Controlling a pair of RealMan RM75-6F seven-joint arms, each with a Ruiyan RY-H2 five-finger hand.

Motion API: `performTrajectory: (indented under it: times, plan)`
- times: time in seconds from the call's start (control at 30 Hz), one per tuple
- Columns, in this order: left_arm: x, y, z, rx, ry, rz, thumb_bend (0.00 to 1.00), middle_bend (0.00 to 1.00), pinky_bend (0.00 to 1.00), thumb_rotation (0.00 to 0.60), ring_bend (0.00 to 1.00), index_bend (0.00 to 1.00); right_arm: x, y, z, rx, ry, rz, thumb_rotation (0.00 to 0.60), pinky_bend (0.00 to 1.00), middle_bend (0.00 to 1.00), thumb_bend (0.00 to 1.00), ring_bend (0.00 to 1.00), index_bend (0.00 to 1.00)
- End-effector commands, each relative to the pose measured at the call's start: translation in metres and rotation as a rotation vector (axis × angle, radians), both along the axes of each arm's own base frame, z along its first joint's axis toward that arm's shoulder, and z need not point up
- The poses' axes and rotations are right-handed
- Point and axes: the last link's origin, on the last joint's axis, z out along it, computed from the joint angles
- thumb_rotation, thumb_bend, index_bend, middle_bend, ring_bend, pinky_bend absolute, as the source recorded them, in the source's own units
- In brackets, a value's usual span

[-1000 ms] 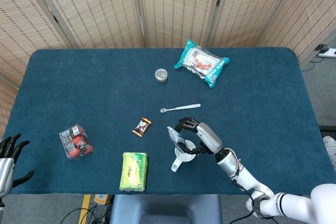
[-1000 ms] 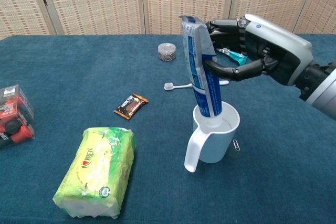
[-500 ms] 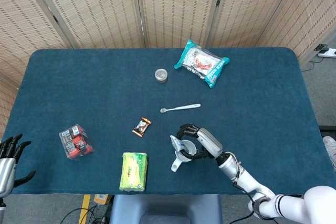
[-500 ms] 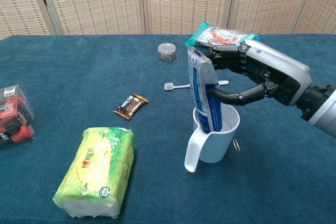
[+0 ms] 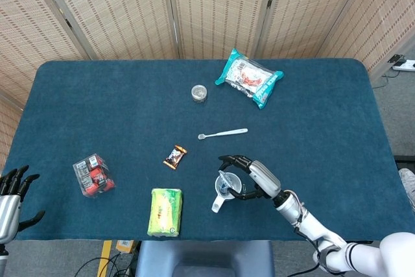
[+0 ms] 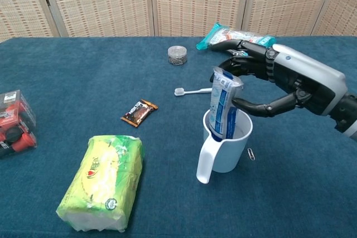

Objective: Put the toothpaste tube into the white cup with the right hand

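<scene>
The blue and white toothpaste tube (image 6: 225, 107) stands nearly upright inside the white cup (image 6: 226, 157), its crimped end sticking out above the rim. My right hand (image 6: 284, 79) hovers just right of and behind the tube with its fingers spread, and the thumb lies close to the tube's side without gripping it. From the head view, the tube (image 5: 223, 183) sits in the cup (image 5: 219, 200) at the front middle of the table, with the right hand (image 5: 253, 176) beside it. My left hand (image 5: 10, 196) hangs off the table's front left corner, fingers apart and holding nothing.
A green tissue pack (image 6: 103, 182) lies left of the cup, with a chocolate bar (image 6: 138, 111) and a white toothbrush (image 6: 192, 90) behind it. Further back are a small tin (image 6: 177, 55) and a snack bag (image 6: 237, 36). A red box (image 6: 12, 121) sits far left. A paper clip (image 6: 251, 153) lies by the cup.
The right hand lowered the tube into the cup, then spread its fingers and let go. The tube now sits deeper in the cup. The left hand stayed put.
</scene>
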Motion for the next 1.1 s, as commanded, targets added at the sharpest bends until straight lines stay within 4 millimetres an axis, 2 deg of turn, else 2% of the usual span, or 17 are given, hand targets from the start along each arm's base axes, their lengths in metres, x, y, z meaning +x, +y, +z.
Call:
performTrajectory:
  times: [0.03,0.17,0.33,0.47,0.53,0.67,0.77,1.1]
  plan:
    - [0.0,0.001,0.0,0.0,0.0,-0.002,0.21,0.1,0.15,0.6,0.09,0.23,-0.003,-0.002,0.01,-0.028,-0.002,0.0,0.6,0.22,0.29,0.27,0.19,0.1]
    - [0.002,0.002,0.0,0.001,0.0,-0.007,0.21,0.1,0.15,0.6,0.09,0.23,-0.004,-0.009,0.029,-0.075,-0.002,0.01,0.6,0.22,0.28,0.27,0.19,0.09]
    - [0.003,0.003,-0.002,-0.001,-0.001,-0.009,0.21,0.1,0.15,0.6,0.09,0.23,0.001,-0.023,0.063,-0.159,-0.008,0.028,0.6,0.22,0.31,0.27,0.19,0.09]
    - [0.004,0.004,-0.003,-0.005,-0.001,-0.015,0.21,0.1,0.15,0.6,0.09,0.23,0.005,-0.036,0.08,-0.204,0.024,0.01,0.6,0.22,0.35,0.28,0.19,0.19]
    - [0.005,0.004,-0.004,-0.007,0.0,-0.018,0.21,0.1,0.15,0.6,0.09,0.23,0.008,-0.042,0.084,-0.214,0.033,-0.011,0.6,0.22,0.36,0.29,0.2,0.2]
    - [0.006,0.005,-0.004,-0.01,0.001,-0.02,0.21,0.1,0.15,0.6,0.09,0.23,0.012,-0.055,0.085,-0.244,0.077,-0.061,0.6,0.22,0.37,0.29,0.21,0.23]
    - [0.006,0.005,-0.005,-0.011,0.002,-0.02,0.21,0.1,0.15,0.6,0.09,0.23,0.013,-0.069,0.079,-0.285,0.183,-0.102,0.6,0.22,0.38,0.32,0.22,0.3]
    - [0.004,0.003,-0.004,-0.009,0.004,-0.009,0.21,0.1,0.15,0.6,0.09,0.23,0.031,-0.107,0.037,-0.326,0.605,-0.022,0.6,0.22,0.38,0.33,0.22,0.39]
